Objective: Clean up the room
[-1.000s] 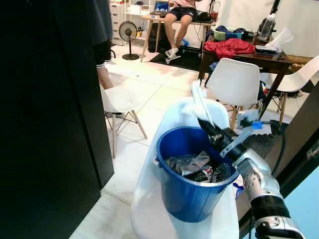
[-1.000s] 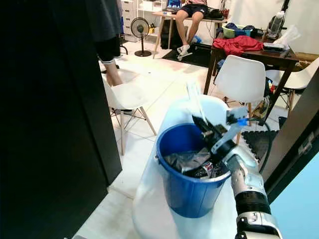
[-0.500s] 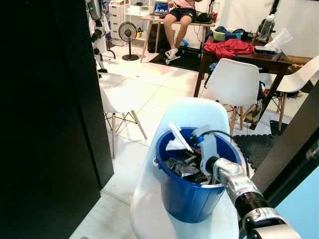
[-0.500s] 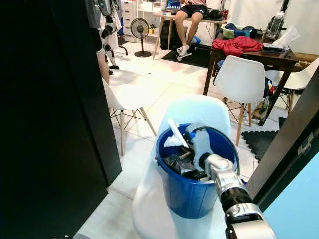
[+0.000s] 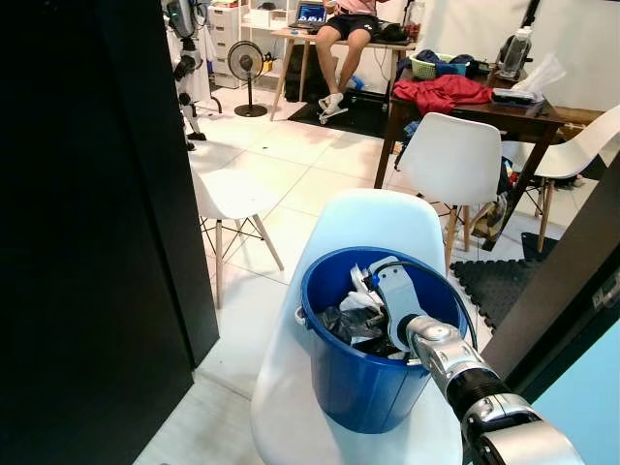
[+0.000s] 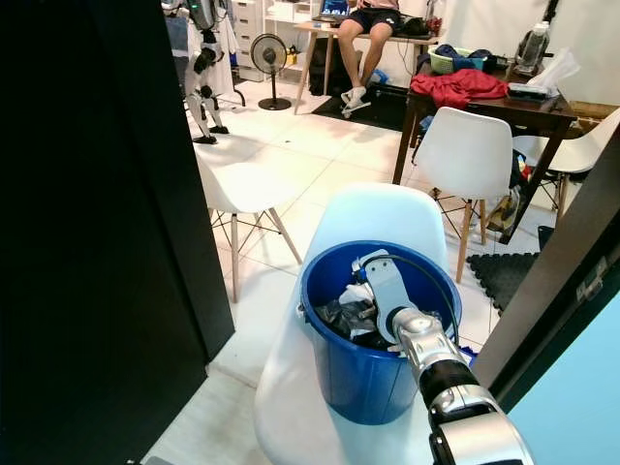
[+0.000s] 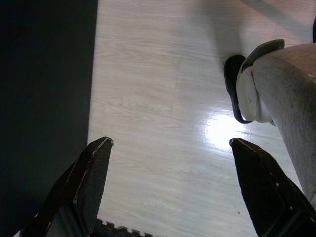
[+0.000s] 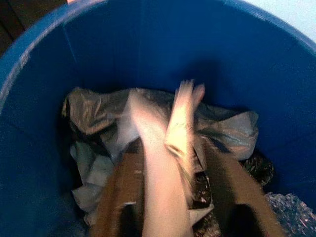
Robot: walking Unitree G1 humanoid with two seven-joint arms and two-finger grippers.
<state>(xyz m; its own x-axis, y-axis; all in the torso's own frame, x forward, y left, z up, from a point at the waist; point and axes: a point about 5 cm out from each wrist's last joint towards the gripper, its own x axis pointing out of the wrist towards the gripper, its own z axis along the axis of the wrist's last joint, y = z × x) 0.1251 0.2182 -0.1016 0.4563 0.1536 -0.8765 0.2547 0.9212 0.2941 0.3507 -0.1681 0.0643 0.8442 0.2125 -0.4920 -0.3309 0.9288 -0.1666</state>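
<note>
Right tool (image 5: pixel 360 291) reaches down inside the blue bucket (image 5: pixel 363 387), which stands on the seat of a white chair (image 5: pixel 291 407). In the right wrist view the picture is blurred: the two fingers (image 8: pixel 123 192) lie spread on either side of a pale strip of trash (image 8: pixel 170 148) that rests on the grey plastic bags (image 8: pixel 94 113) filling the bucket; whether they press on the strip cannot be told. In the eye views a white scrap (image 5: pixel 356 298) sits at the tool's tip, just above the dark bags (image 5: pixel 344 325) and bubble wrap.

Left tool (image 7: pixel 170 190) hangs over a pale wood floor (image 7: pixel 148 84), its fingers (image 7: pixel 91 182) wide apart and holding nothing; a grey leg with a foot (image 7: pixel 252 94) shows beside it, and a dark panel (image 7: pixel 44 74) lies along one edge.

Background: a second white chair (image 5: pixel 228 194), a third (image 5: pixel 453 160) at a dark desk (image 5: pixel 484 105) bearing a red cloth (image 5: pixel 444 92), a green basket (image 5: pixel 426 68), a bottle (image 5: pixel 517 50) and a tissue box (image 5: pixel 523 95). A fan (image 5: pixel 246 63) stands on the floor. A seated person's legs (image 5: pixel 334 48) show at a far desk (image 5: pixel 291 39) with a laptop (image 5: pixel 313 14). Another robot (image 5: pixel 184 58) stands at the rear left. A black panel (image 5: pixel 87 242) takes up the left side. No writing or brand can be read.
</note>
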